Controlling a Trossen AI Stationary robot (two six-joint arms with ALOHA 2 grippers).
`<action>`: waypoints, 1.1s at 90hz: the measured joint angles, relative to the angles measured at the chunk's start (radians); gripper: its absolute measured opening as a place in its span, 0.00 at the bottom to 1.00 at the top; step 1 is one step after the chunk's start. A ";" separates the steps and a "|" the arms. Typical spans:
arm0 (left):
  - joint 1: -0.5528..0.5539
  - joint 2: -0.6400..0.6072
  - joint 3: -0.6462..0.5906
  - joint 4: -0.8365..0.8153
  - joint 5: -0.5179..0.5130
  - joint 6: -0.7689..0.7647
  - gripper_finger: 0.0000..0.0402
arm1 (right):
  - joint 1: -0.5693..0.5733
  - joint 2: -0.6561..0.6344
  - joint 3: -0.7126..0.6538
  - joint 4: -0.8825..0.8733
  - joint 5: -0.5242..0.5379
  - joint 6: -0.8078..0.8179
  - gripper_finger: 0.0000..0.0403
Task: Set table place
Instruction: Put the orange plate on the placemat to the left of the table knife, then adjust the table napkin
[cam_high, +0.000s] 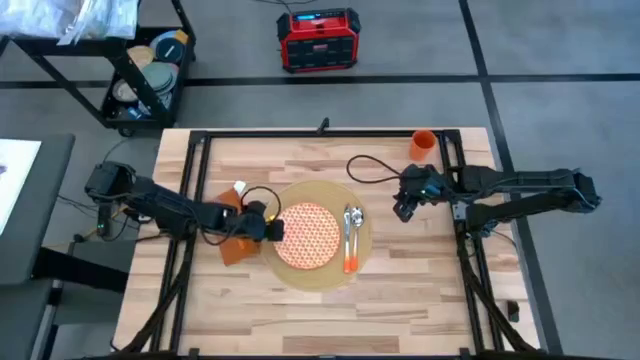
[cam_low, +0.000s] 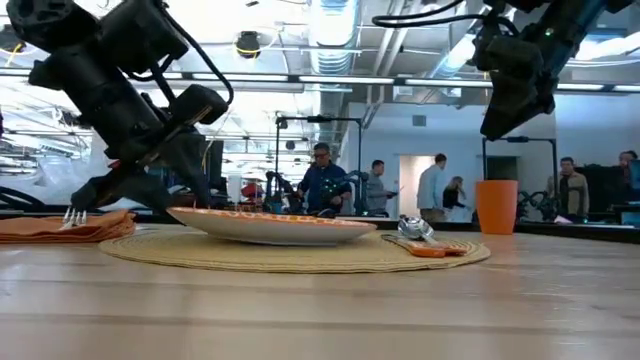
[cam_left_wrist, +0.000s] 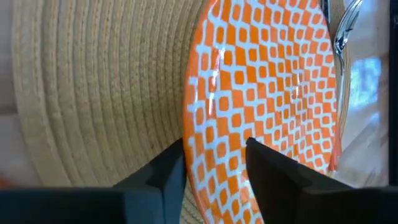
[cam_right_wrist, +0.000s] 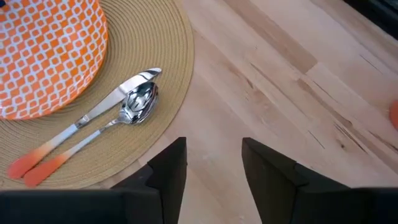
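Observation:
A round tan woven placemat (cam_high: 315, 268) lies mid-table with the orange-patterned plate (cam_high: 307, 236) tilted on it. A knife and a spoon (cam_high: 350, 235) with orange handles lie on the mat to the plate's right. The rust-orange napkin (cam_high: 236, 246) lies to the mat's left, and a fork (cam_low: 72, 215) rests on it. The small orange cup (cam_high: 423, 145) stands at the far right. My left gripper (cam_high: 274, 231) is open at the plate's left rim, one finger over the plate and one over the mat. My right gripper (cam_high: 404, 207) hangs open above bare wood right of the mat. My left gripper's fingers stand on either side of the plate's left rim (cam_left_wrist: 194, 155), coming slanting down from the table's left. I cannot tell whether they touch the rim. The plate lies tilted on the placemat, its left rim raised.
Black cables (cam_high: 365, 170) loop over the table behind the mat. A grey side table (cam_high: 20, 200) stands to the left, a cart (cam_high: 150, 75) and a red box (cam_high: 318, 40) beyond the far edge. People stand in the room behind. Bare wood lies along the near edge.

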 joint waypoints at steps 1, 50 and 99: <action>0.001 0.000 0.000 0.000 0.002 0.002 0.40 | 0.000 0.000 0.000 0.000 0.000 0.000 0.36; 0.082 -0.001 0.024 -0.164 0.040 0.132 0.43 | 0.000 0.000 0.000 -0.001 -0.004 0.005 0.36; 0.084 -0.014 0.411 -1.044 -0.042 0.324 0.06 | 0.000 0.000 0.000 0.000 -0.024 0.044 0.34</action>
